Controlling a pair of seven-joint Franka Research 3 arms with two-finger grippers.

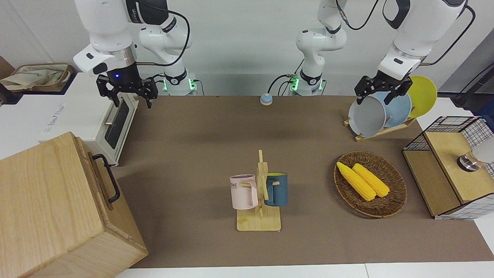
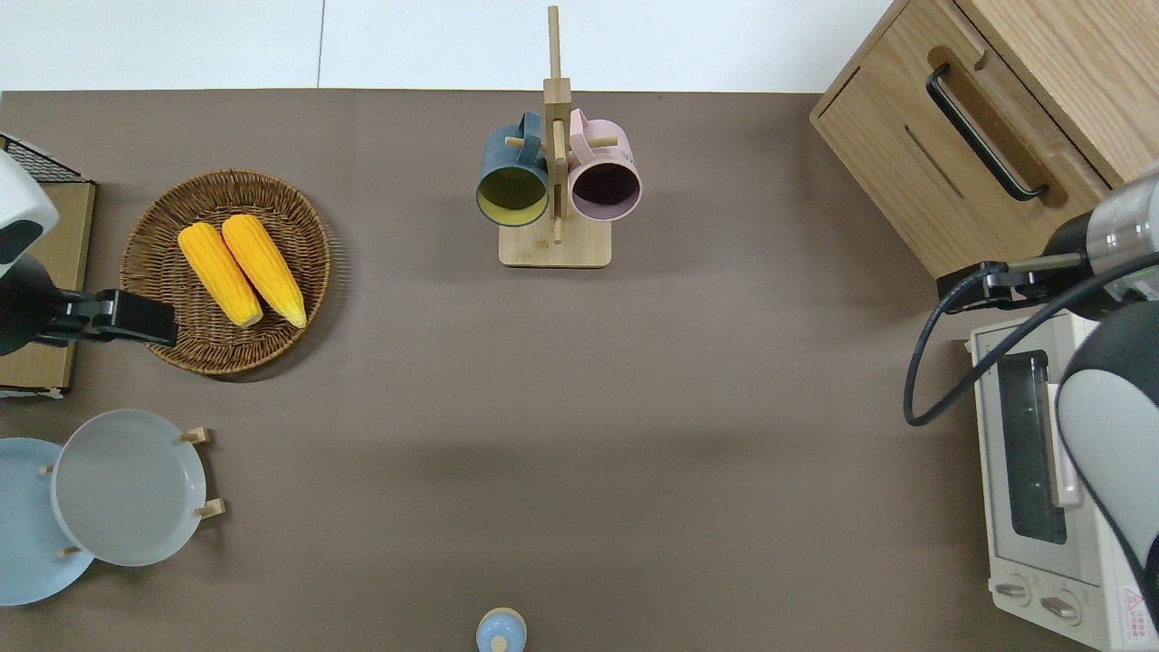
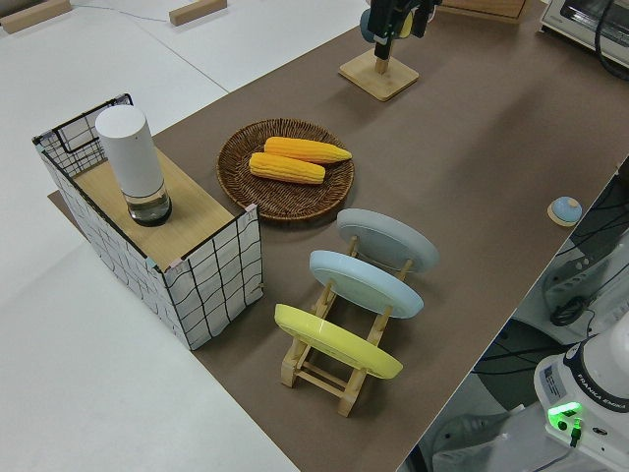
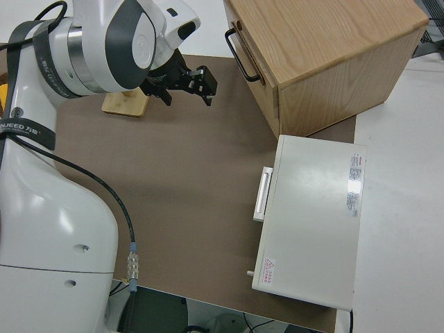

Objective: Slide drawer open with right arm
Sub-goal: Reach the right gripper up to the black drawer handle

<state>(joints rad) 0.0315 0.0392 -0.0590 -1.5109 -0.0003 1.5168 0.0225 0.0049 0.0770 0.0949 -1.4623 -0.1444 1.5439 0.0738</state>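
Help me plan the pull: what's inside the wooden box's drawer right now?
Nothing inside can be seen. The drawer is shut flush in the wooden box, so only its front and black handle show. The right gripper is open, not on the handle; the left arm is parked.

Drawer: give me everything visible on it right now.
The drawer is a wide, shallow front of light wood, part of a big pale-wood box at the right arm's end of the table. A black metal bar handle runs along its front, set in a recessed strip. It looks shut, flush with the box. Nothing touches it: the right gripper hangs open in the air, clear of the handle. The box stands farther from the robots than the white toaster oven.
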